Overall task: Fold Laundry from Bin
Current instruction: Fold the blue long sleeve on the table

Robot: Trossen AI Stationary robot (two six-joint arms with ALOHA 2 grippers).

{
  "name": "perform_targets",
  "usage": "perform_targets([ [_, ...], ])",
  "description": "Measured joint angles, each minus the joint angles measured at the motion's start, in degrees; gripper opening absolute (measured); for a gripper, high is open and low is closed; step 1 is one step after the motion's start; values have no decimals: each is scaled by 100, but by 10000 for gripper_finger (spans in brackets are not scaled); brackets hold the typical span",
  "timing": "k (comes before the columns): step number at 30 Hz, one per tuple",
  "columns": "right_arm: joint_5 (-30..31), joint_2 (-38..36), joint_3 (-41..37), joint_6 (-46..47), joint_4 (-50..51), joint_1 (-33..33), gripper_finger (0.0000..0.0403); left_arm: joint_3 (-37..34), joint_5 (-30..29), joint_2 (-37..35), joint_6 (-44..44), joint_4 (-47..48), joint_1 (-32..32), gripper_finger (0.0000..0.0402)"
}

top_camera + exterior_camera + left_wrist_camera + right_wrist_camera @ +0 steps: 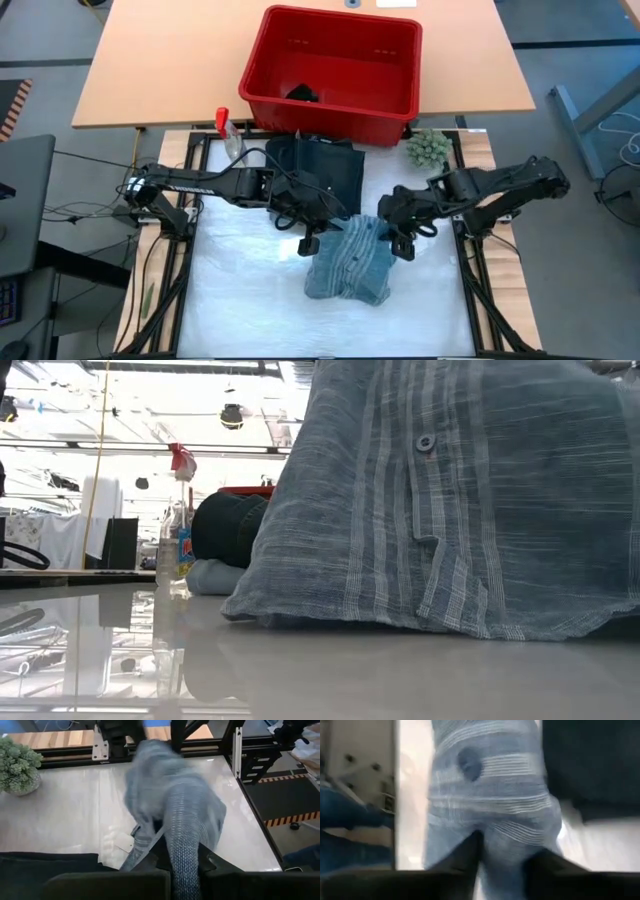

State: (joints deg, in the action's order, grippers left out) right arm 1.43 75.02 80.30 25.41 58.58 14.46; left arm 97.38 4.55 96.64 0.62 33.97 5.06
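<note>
Left pincer (308, 243) (clamped) on striped shirt (350, 265)

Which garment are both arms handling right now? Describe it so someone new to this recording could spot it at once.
Start at the red bin at the table's far edge and come toward the near edge, past the flat dark garment in front of it. The striped grey-blue shirt hangs over the white mat between the left gripper and right gripper. It alone is pale, with light stripes and buttons.

The striped shirt (470, 500) (motion-blurred in both wrist views) runs off-frame.
</note>
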Motion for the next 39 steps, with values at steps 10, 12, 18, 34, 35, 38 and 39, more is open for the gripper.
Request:
perform_targets([
  [10, -308, -70, 593, 744, -816, 489, 31, -4, 165, -311, -19, -37, 336, 0],
  [12, -315, -68, 820, 897, -1124, 728, 31, -4, 161, -508, 11, -99, 467, 0],
  [18, -301, 47, 1108, 1299, -3101, 1361, 31, -4, 72, -1009, 431, -847, 1139, 0],
  [34, 60, 876, 1509, 1186, -1886, 1166, 31, -273, -360, -1191, 1325, -655, 1234, 0],
  [35, 202, 897, 1486, 1134, -1597, 1082, 31, -463, -396, -1225, 1298, -533, 1142, 0],
  [38, 613, 939, 1285, 1123, -774, 784, 31, -1145, -367, -1390, 1252, -422, 780, 0],
  [39, 766, 944, 1161, 1136, -676, 678, 31, -1396, -302, -1456, 1211, -483, 637, 0],
])
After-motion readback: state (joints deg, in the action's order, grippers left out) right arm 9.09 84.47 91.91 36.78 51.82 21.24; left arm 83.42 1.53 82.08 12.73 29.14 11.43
